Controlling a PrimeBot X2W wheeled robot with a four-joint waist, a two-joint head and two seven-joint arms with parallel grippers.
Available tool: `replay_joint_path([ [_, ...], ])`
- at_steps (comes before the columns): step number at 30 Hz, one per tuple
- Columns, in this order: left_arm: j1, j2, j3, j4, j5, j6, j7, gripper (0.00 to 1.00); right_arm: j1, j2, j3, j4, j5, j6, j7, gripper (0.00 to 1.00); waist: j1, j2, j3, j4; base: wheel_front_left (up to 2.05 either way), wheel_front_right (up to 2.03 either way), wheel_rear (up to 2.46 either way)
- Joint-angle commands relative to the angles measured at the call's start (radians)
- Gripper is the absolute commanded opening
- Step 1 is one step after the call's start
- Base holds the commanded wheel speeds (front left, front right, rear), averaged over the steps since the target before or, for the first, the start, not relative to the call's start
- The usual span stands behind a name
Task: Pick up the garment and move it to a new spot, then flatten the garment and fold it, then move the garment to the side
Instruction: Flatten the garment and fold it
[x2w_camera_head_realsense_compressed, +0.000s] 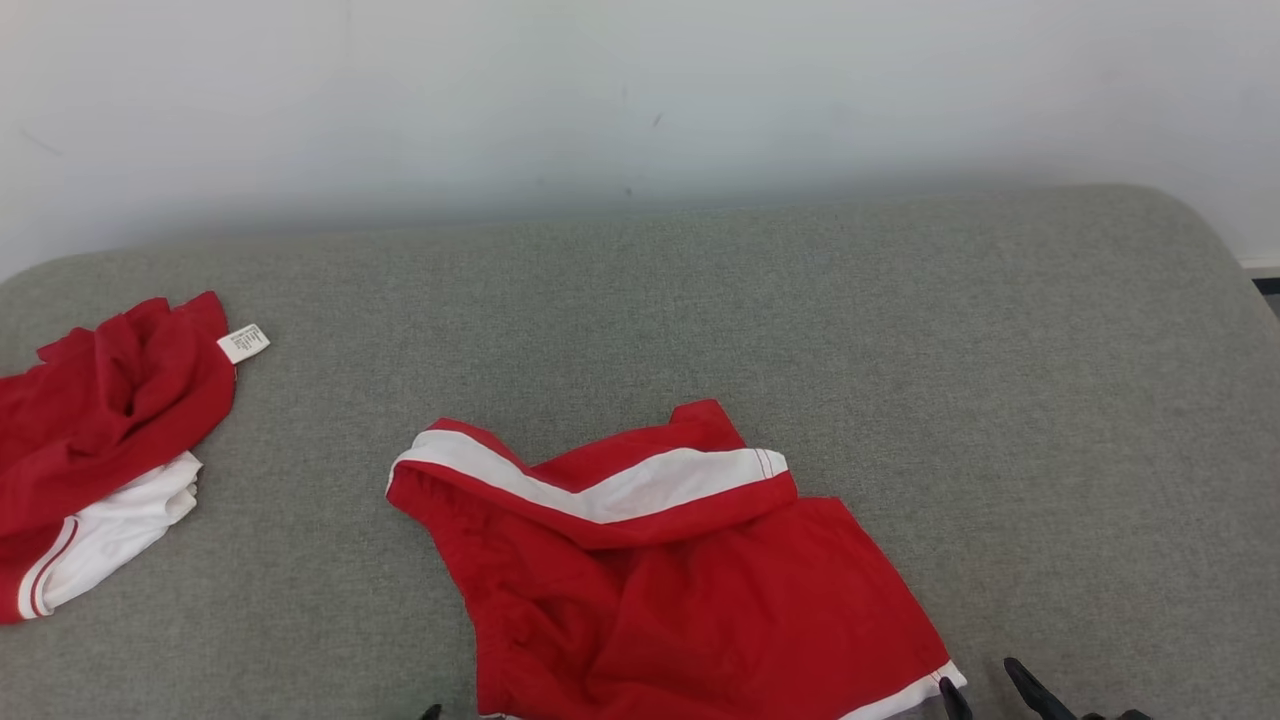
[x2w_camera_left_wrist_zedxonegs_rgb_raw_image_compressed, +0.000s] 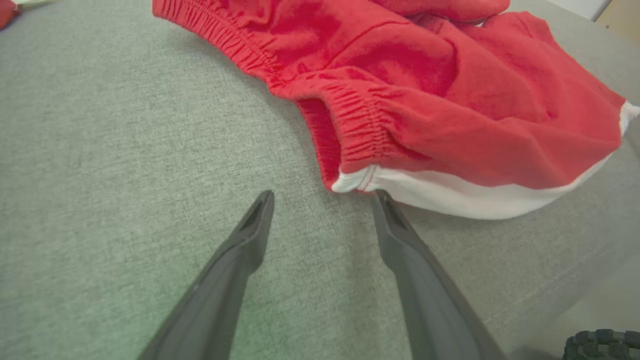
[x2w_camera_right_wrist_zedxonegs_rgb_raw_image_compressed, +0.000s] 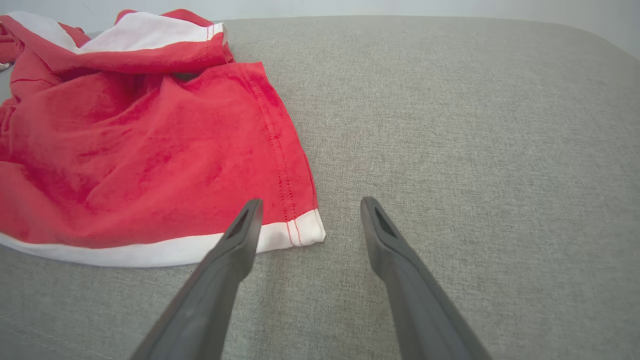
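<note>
- Red garment (x2w_camera_head_realsense_compressed: 680, 580), white-banded, lies rumpled at six o'clock on the grey cushion (x2w_camera_head_realsense_compressed: 900, 350).
- Left gripper (x2w_camera_left_wrist_zedxonegs_rgb_raw_image_compressed: 324, 196): fingers apart, empty, garment's hem at one o'clock.
- Right gripper (x2w_camera_right_wrist_zedxonegs_rgb_raw_image_compressed: 311, 201): likewise apart, empty.

print on the white tag (x2w_camera_head_realsense_compressed: 243, 343) is unreadable.

The left pincer (x2w_camera_left_wrist_zedxonegs_rgb_raw_image_compressed: 324, 196) has two long, matte dark-grey fingers (x2w_camera_left_wrist_zedxonegs_rgb_raw_image_compressed: 230, 280). They are broad at the bottom edge of the frame and taper to blunt, narrow tips, each with a slim slot-shaped recess just behind the tip. The right pincer (x2w_camera_right_wrist_zedxonegs_rgb_raw_image_compressed: 311, 201) is built alike; at the head view's lower right its tips look black.
</note>
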Motion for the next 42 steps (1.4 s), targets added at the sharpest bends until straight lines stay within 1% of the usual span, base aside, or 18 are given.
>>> replay_joint_path([
  [1,-0.028,0.011,-0.011,0.006,-0.001,0.002,-0.003,1.00,-0.018,-0.006,0.015,0.023,0.016,-0.002,0.000,1.00,0.0000,0.0000,0.008,0.003,0.00,0.00,0.00],
  [5,-0.052,0.021,-0.026,0.011,-0.001,0.002,-0.003,1.00,-0.043,-0.008,0.028,0.055,0.027,-0.002,0.000,1.00,0.0000,0.0000,0.013,0.005,0.00,0.00,0.00],
  [12,-0.090,0.043,-0.095,0.030,-0.012,0.002,-0.003,1.00,-0.082,0.002,0.076,0.124,0.050,-0.002,0.000,1.00,0.0000,0.0000,0.013,-0.001,0.00,0.00,0.00],
  [13,-0.095,0.048,-0.107,0.031,-0.011,0.002,-0.003,0.87,-0.087,0.004,0.089,0.141,0.056,-0.002,0.000,1.00,0.0000,0.0000,0.012,-0.003,0.00,0.00,0.00],
  [14,-0.100,0.049,-0.111,0.033,-0.013,0.002,-0.003,0.56,-0.098,0.007,0.100,0.155,0.063,-0.002,0.000,1.00,0.0000,0.0000,0.011,-0.005,0.00,0.00,0.00],
  [15,-0.100,0.047,-0.119,0.039,-0.026,0.002,-0.003,0.00,-0.106,0.009,0.111,0.172,0.070,-0.002,0.000,0.58,0.0000,0.0000,0.010,-0.006,0.00,0.00,0.00],
  [16,-0.105,0.050,-0.133,0.041,-0.024,0.002,-0.003,0.00,-0.116,0.011,0.123,0.187,0.077,-0.002,0.000,0.37,0.0000,0.0000,0.009,-0.007,0.00,0.00,0.00],
  [17,-0.114,0.056,-0.144,0.040,-0.018,0.002,-0.003,0.00,-0.127,0.013,0.131,0.198,0.083,-0.002,0.000,0.05,0.0000,0.0000,0.009,-0.007,0.00,0.00,0.00],
  [18,-0.116,0.059,-0.151,0.040,-0.017,0.002,-0.003,0.00,-0.136,0.016,0.138,0.202,0.086,-0.002,0.000,0.00,0.0000,0.0000,0.009,-0.006,0.00,0.00,0.00],
  [21,-0.101,0.058,-0.134,0.002,-0.008,0.002,-0.003,0.00,-0.142,0.020,0.144,0.207,0.094,-0.002,0.000,0.00,0.0000,0.0000,0.007,-0.004,0.00,0.00,0.00],
  [25,-0.049,0.050,-0.090,-0.055,0.002,0.002,-0.003,0.00,-0.123,0.012,0.118,0.178,0.104,-0.002,0.000,0.00,0.0000,0.0000,0.005,0.003,0.00,0.00,0.00],
  [30,0.007,0.039,-0.037,-0.136,0.026,0.003,-0.003,0.00,-0.084,0.006,0.061,0.091,0.098,-0.002,0.000,0.00,0.0000,0.0000,0.007,0.009,0.00,0.00,0.00],
  [34,-0.009,0.044,-0.031,-0.201,0.043,0.003,-0.003,0.00,-0.090,0.016,0.050,0.015,0.103,-0.002,0.000,0.00,0.0000,0.0000,0.006,0.007,0.00,0.00,0.00],
  [39,-0.114,0.092,-0.056,-0.263,0.053,0.002,-0.003,0.00,-0.165,-0.002,0.065,-0.052,0.149,-0.002,0.000,0.00,0.0000,0.0000,0.010,0.000,0.00,0.00,0.00],
  [41,-0.187,0.123,-0.078,-0.273,0.042,0.002,-0.003,0.00,-0.217,-0.008,0.066,-0.071,0.187,-0.002,0.008,0.00,0.0000,0.0000,0.022,-0.001,0.00,0.00,0.00],
  [42,-0.234,0.143,-0.096,-0.274,0.040,0.003,-0.003,0.00,-0.252,-0.022,0.061,-0.078,0.193,-0.002,0.012,0.00,0.0000,0.0000,0.032,-0.001,0.00,0.00,0.00],
])
